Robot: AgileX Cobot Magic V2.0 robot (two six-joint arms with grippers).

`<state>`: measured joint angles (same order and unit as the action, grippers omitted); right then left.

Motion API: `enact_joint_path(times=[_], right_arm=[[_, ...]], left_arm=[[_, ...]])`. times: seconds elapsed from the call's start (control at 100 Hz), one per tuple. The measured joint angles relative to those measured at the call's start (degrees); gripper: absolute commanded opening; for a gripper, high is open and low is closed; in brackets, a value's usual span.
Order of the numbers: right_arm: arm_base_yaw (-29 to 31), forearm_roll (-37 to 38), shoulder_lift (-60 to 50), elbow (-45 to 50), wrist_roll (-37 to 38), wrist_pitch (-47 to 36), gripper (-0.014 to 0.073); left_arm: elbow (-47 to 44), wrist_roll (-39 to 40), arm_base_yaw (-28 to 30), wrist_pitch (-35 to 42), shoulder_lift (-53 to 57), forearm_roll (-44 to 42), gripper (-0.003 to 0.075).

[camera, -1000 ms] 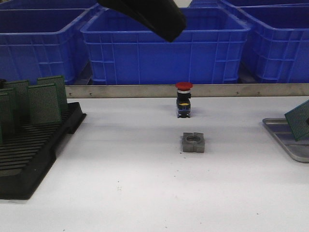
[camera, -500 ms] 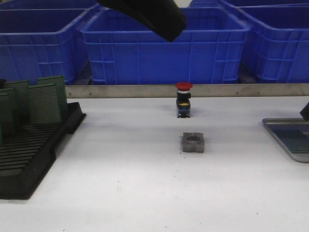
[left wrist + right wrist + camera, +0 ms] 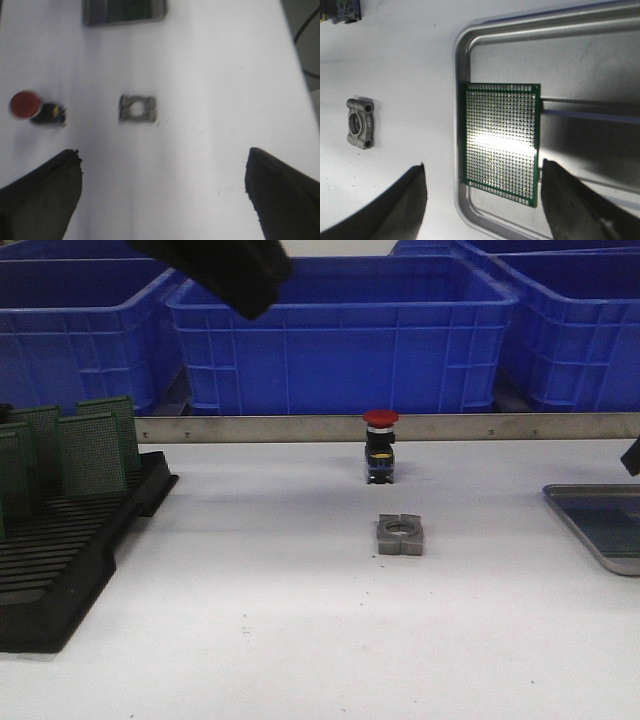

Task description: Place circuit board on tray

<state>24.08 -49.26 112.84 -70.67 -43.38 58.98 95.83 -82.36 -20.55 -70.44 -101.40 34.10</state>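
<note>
The circuit board (image 3: 501, 142) lies flat inside the tray (image 3: 530, 30), against the tray's rim, at the far right of the table (image 3: 300, 620). My right gripper (image 3: 482, 200) hangs above it with its fingers spread wide on either side of the board, touching nothing and holding nothing. My left gripper (image 3: 162, 192) is up over the middle of the table, also wide open and empty. Below it sit the grey metal block (image 3: 401, 535) and, just beyond, the red-capped button (image 3: 380, 445). The black rack (image 3: 70, 550) with upright green boards (image 3: 90, 452) stands at the left, blue crates (image 3: 340, 335) behind.
</note>
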Motion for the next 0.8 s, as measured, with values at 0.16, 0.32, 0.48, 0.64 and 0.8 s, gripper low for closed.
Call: enact_joint_path(times=[0.16, 0.32, 0.48, 0.64, 0.8], right_arm=[[0.0, 0.0, 0.0, 0.0, 0.0, 0.0, 0.051], [0.0, 0.0, 0.0, 0.0, 0.0, 0.0, 0.051], [0.0, 0.0, 0.0, 0.0, 0.0, 0.0, 0.051], [0.0, 0.0, 0.0, 0.0, 0.0, 0.0, 0.051], [0.0, 0.0, 0.0, 0.0, 0.0, 0.0, 0.051]], left_arm=[[0.58, 0.0, 7.24, 0.0, 0.05, -6.66, 0.0619], [0.58, -0.11, 12.75, -0.13, -0.33, -12.21, 0.0619], [0.67, -0.48, 14.87, -0.25, -2.74, -17.47, 0.0619], [0.67, -0.48, 15.33, -0.25, -6.18, -21.03, 0.0619], [0.67, -0.58, 15.33, 1.18, -8.37, -22.83, 0.0619]])
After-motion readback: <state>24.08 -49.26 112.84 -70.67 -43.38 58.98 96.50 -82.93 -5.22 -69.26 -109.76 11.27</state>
